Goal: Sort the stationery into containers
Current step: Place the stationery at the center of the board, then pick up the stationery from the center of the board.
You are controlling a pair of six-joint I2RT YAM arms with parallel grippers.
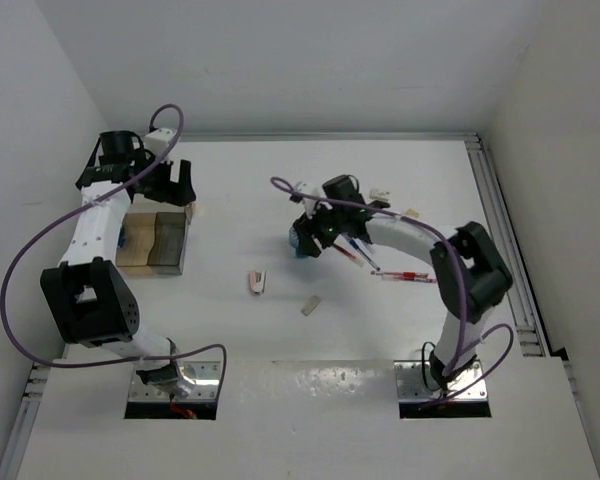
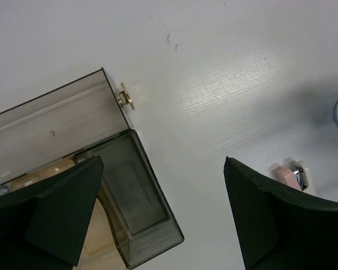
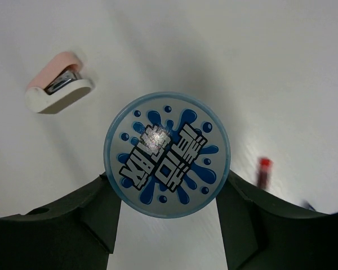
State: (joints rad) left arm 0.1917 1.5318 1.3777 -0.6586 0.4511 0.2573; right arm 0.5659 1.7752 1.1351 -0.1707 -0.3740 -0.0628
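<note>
My right gripper (image 1: 305,238) is shut on a round blue-white roll (image 3: 167,154), its fingers (image 3: 104,208) pressed against both sides of it, just above the table centre. The pink-white piece (image 1: 257,282) lies to its front left and also shows in the right wrist view (image 3: 59,90). Red pens (image 1: 405,277) lie under the right arm, and one tip (image 3: 263,171) shows in the right wrist view. A beige eraser (image 1: 310,305) lies near the middle. My left gripper (image 1: 170,185) is open and empty over the far end of the clear box (image 1: 168,242). The box (image 2: 141,197) holds beige and grey trays.
Two small eraser blocks (image 1: 383,195) lie behind the right arm. The white side walls stand close to the box on the left and to a metal rail (image 1: 500,230) on the right. Purple cables (image 1: 40,240) loop beside both arms.
</note>
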